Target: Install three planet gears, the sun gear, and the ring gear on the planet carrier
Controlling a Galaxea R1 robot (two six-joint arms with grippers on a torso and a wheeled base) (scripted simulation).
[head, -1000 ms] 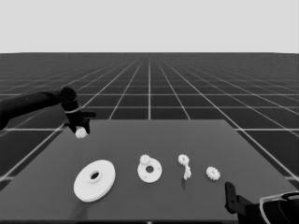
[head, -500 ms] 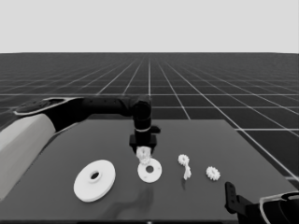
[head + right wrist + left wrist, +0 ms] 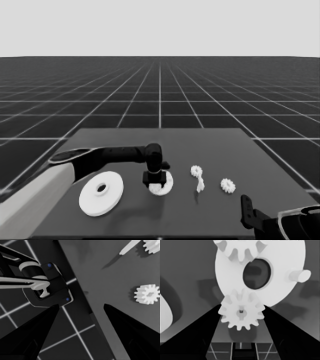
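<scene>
White, the larger round part [image 3: 101, 193] lies left of my left fingers [image 3: 241, 315], the smaller round part [image 3: 265, 272] right beneath them, and they grip a small gear [image 3: 242, 313] over its rim.

Left hand [image 3: 156, 182] hides part of smaller round part [image 3: 166, 184].

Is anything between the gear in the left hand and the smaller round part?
Nothing visible does. The left hand holds a gear over the smaller round part, whose bare peg is free; another gear sits elsewhere.
</scene>
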